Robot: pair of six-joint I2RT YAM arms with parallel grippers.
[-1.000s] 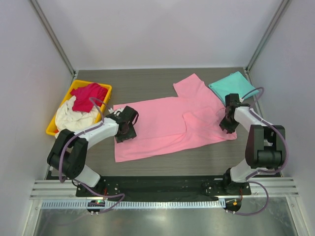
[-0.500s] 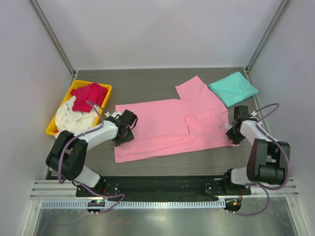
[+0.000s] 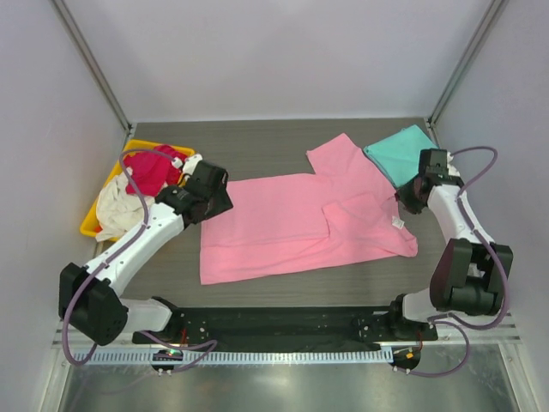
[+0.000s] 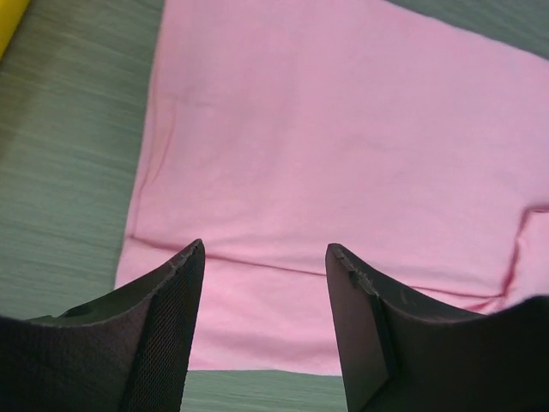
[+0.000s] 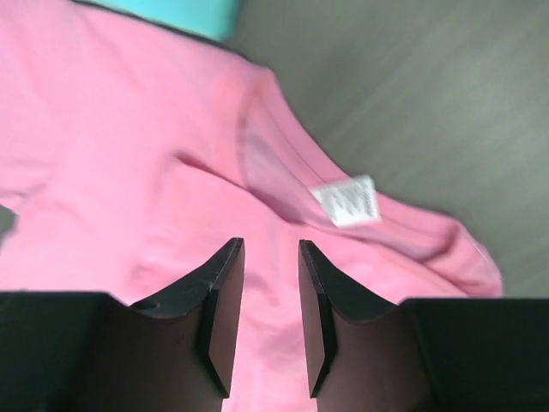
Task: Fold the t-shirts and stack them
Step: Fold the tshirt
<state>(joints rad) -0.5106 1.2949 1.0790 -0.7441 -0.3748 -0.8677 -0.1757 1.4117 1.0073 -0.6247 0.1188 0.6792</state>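
Grey wood-grain counter [image 3: 283, 287] lay bare in a strip between the arm bases and the near hem of the light pink cloth t-shirt [image 3: 292, 223]. The shirt was spread flat across the middle, one sleeve pointing to the far side and its collar end, with a small white label [image 5: 347, 202], toward the right. Bare counter also showed to the shirt's left and right and along the far edge. The left arm stretched long from its base to the shirt's left edge. There the left claw [image 4: 264, 253] hung over the cloth, its jaws spread wide with nothing between them. The right arm rose on the right side, the right claw [image 5: 271, 249] hovering above the collar with only a narrow gap between its jaws, gripping nothing. Farther off, a folded teal t-shirt [image 3: 403, 154] sat in the far right corner, just beside the pink sleeve. At far left a yellow plastic bin [image 3: 90, 225] held a crumpled crimson red t-shirt [image 3: 146, 172] and a cream white t-shirt [image 3: 116, 206].
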